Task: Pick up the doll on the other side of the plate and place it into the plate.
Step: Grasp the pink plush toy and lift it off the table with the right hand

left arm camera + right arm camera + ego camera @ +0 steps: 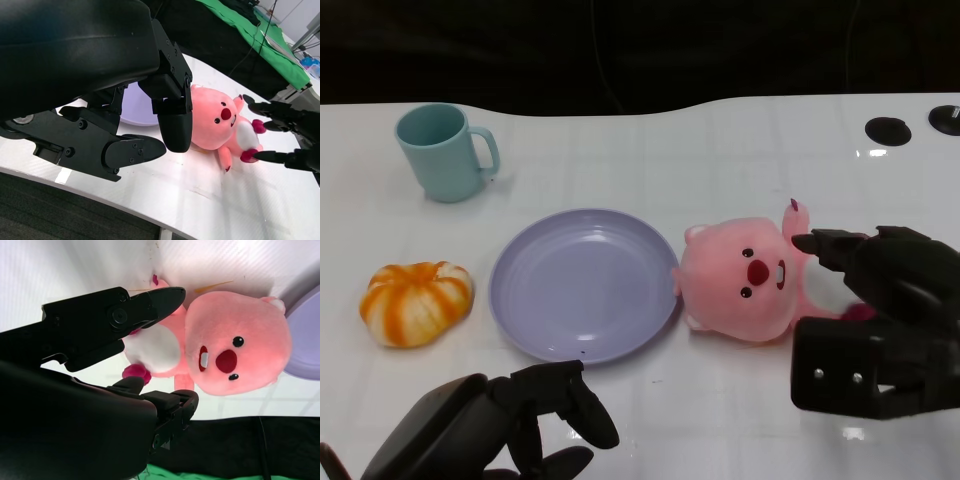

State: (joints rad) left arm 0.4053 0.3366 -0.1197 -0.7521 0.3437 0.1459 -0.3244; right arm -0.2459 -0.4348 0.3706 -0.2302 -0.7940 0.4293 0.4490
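Observation:
A pink plush doll (745,285) lies on its back on the white table, its head touching the right rim of the lilac plate (580,290). My right hand (880,320) hovers over the doll's body with fingers spread to either side, holding nothing. The right wrist view shows the doll (235,345) with one finger (150,302) over its white belly and another (172,402) by its foot. At the near edge, in front of the plate, my left hand (510,420) is empty. The left wrist view shows the doll (220,125), the plate (132,107) and the right hand (285,135).
A teal mug (445,152) stands at the back left. Left of the plate lies an orange and white pumpkin toy (417,302). Two black round fittings (887,129) sit in the table's far right corner. Green cloth (265,40) lies beyond the table.

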